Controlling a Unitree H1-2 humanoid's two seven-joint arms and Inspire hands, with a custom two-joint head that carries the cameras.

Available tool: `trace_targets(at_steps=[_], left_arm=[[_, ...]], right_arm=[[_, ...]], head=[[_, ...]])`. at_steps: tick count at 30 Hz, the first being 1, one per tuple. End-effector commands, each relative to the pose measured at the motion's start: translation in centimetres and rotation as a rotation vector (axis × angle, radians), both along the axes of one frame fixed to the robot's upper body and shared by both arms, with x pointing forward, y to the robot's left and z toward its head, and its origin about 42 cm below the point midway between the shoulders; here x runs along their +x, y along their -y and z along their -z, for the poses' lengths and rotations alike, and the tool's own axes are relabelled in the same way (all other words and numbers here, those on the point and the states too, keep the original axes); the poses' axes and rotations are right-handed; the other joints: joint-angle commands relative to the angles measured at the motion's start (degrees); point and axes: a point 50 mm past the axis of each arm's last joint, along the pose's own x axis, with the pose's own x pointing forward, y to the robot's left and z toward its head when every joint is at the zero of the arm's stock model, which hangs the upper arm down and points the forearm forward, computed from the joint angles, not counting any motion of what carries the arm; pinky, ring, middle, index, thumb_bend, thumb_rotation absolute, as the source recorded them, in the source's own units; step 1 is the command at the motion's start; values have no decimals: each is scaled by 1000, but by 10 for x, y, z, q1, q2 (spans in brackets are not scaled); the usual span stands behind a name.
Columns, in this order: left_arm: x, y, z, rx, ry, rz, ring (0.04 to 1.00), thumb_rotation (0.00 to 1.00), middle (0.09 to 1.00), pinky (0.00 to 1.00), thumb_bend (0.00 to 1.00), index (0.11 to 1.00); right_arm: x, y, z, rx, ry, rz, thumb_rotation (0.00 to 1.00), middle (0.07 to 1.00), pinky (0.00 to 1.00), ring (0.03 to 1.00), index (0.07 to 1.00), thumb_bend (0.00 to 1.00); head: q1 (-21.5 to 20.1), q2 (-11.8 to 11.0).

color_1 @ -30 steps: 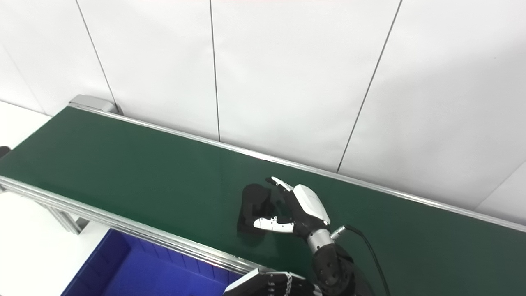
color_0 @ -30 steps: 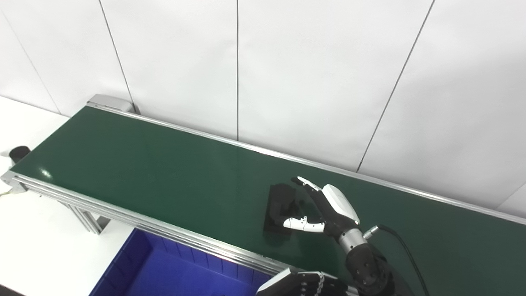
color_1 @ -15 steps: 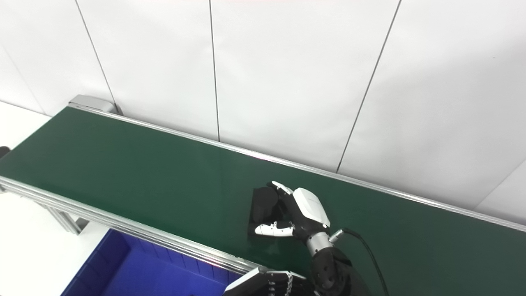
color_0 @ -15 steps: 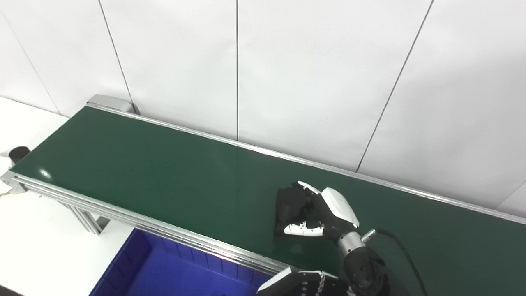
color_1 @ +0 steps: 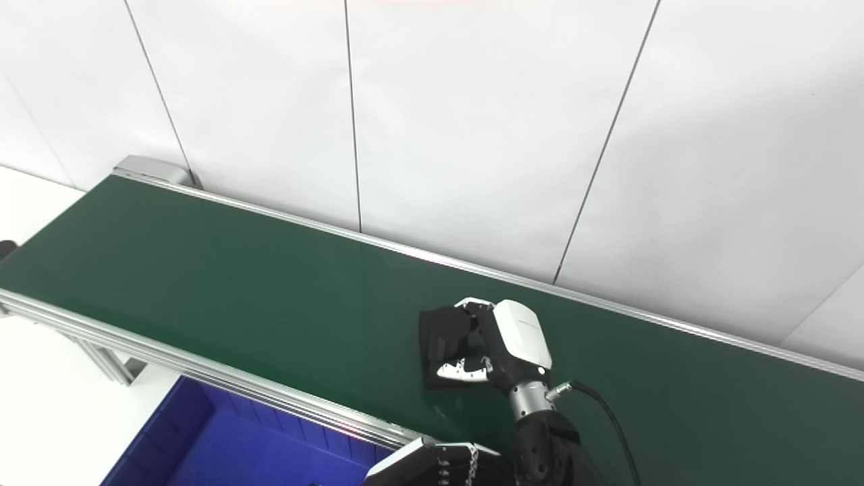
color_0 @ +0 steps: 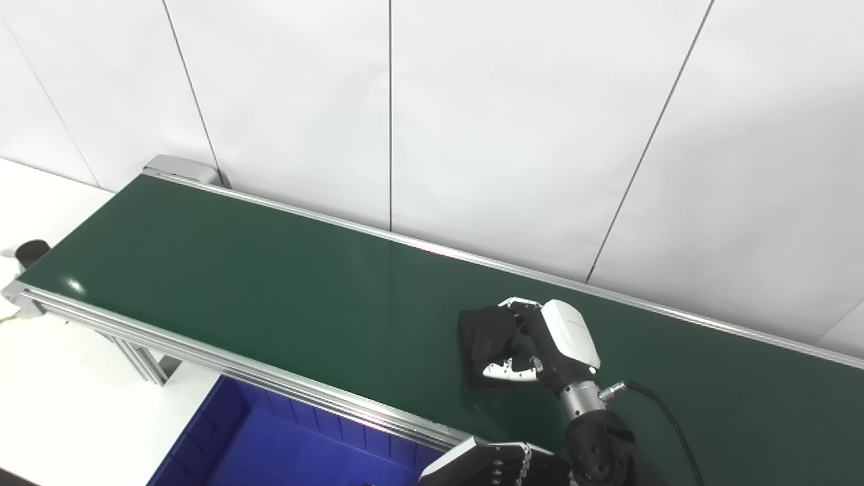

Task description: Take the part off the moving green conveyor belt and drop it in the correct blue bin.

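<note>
White-shelled right hand [color_0: 550,341] is seen curled around the black part [color_0: 487,334], fingers over its far edge and thumb tucked against the near side, so the part is gripped. Whether the part is lifted off the surface or touching it can't be told; a dark shadow is visible directly beneath it. The part is located on the green conveyor belt [color_0: 270,283], toward the right half, nearer the front rail than the back one. The left hand [color_0: 496,462] is only partly seen at the bottom edge, just in front of the belt rail; its open or closed state cannot be told. The blue bin [color_0: 270,445] is seen below the belt's front rail, left of the left hand.
</note>
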Motion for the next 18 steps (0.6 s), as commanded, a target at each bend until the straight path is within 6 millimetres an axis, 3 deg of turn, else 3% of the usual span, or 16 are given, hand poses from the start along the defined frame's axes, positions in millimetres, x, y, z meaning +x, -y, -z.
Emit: trace_targets(at_steps=[1, 18], left_arm=[[4, 2, -9, -25, 39, -4, 774, 258, 750, 796, 1000, 739], [5, -1, -9, -24, 39, -7, 772, 259, 752, 790, 1000, 739]], right_arm=[[4, -10, -19, 38, 71, -37, 0, 492, 533, 555, 491, 525], [4, -10, -25, 75, 92, -23, 0, 499, 565, 601, 483, 527]], head=[[0, 0], [-6, -2]])
